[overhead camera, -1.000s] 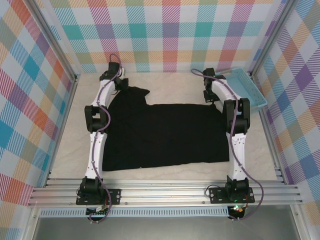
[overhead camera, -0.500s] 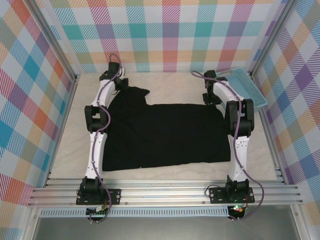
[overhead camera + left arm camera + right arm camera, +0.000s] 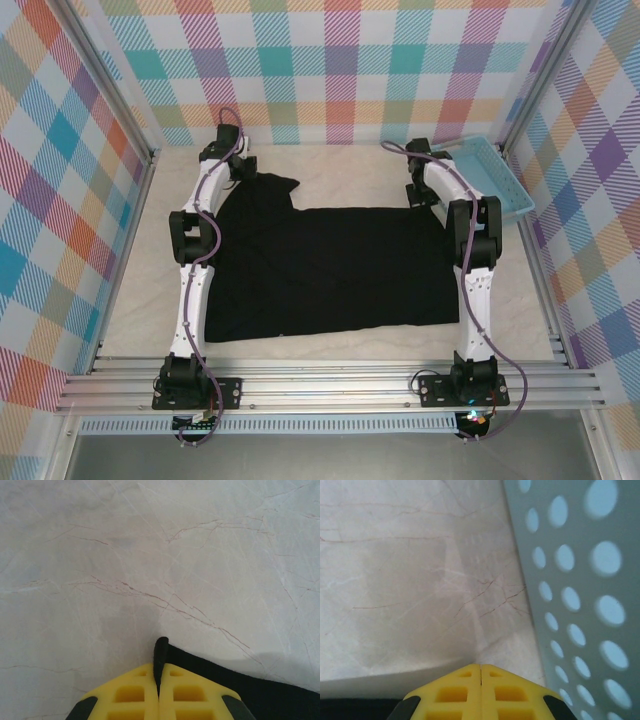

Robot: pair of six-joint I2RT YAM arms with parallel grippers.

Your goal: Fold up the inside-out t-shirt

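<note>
Nearer the arms than the pale-blue perforated basket (image 3: 500, 211), the inside-out t-shirt (image 3: 330, 270) lay spread flat and black on the marbled table (image 3: 140, 300). Its near hem ran roughly straight between the two arm bases, and one sleeve jutted from the far edge on the side away from the basket. At that sleeve, well apart from the basket, the left gripper (image 3: 247, 172) (image 3: 159, 680) had its yellow jaws pinching a raised fold of black cloth. Just beside the basket's side wall (image 3: 570, 580), the right gripper (image 3: 418, 195) (image 3: 480, 672) had its jaws pressed together at the shirt's other far corner. Whether any cloth lay between them could not be told, since the black fabric in the wrist view sat beside the fingers, not visibly between them. The fold appeared to call for carrying both far corners evenly toward the near hem. A sound move would confirm the right-hand grip first, then lift both corners together, keeping the cloth taut and clear of the basket.
</note>
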